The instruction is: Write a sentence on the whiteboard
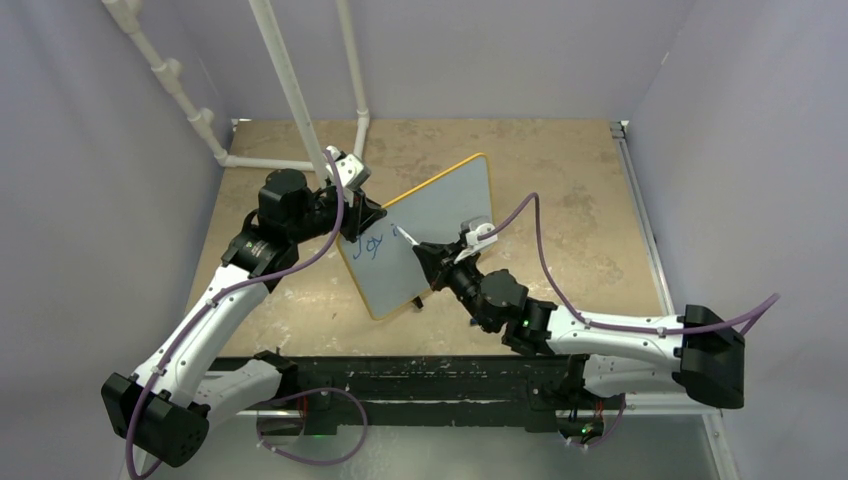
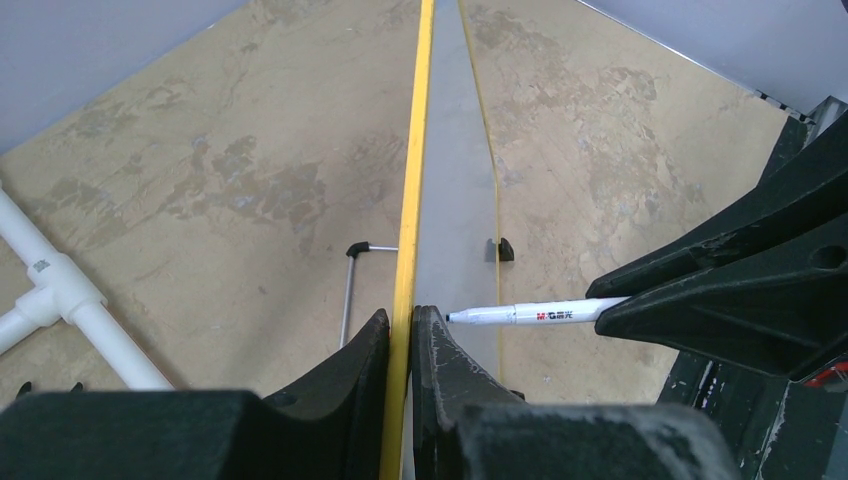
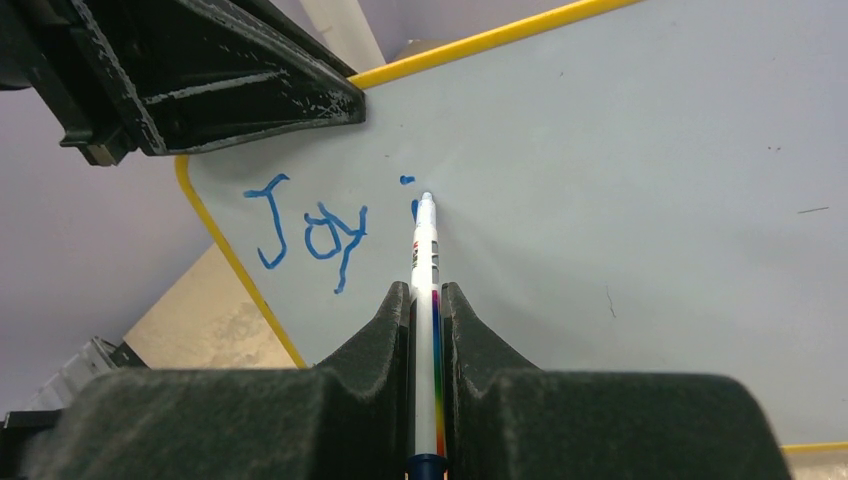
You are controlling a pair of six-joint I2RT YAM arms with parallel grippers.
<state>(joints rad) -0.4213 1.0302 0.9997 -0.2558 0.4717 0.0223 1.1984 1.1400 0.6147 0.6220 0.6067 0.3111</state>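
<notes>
At the middle of the table (image 1: 580, 190) the one whiteboard (image 1: 450, 200) stood on edge, its yellow rim pinched in the left gripper (image 2: 402, 322). The sentence (image 3: 310, 235) had one whole word, "Joy", plus a dotted "i" half-made. The right gripper (image 3: 425, 292) clamped the single marker (image 3: 427, 240), tip on the board. Next, I'd judge, it called for steady strokes and light pressure.

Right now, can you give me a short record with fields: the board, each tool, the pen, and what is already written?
whiteboard: raised on edge over the table, yellow rim
left tool: shut on the whiteboard's rim
right tool: shut on the marker
marker tip: at the board surface, beside a dot and a short stroke
sentence: blue "Joy" written, next letter begun
table: tan, mottled
</notes>
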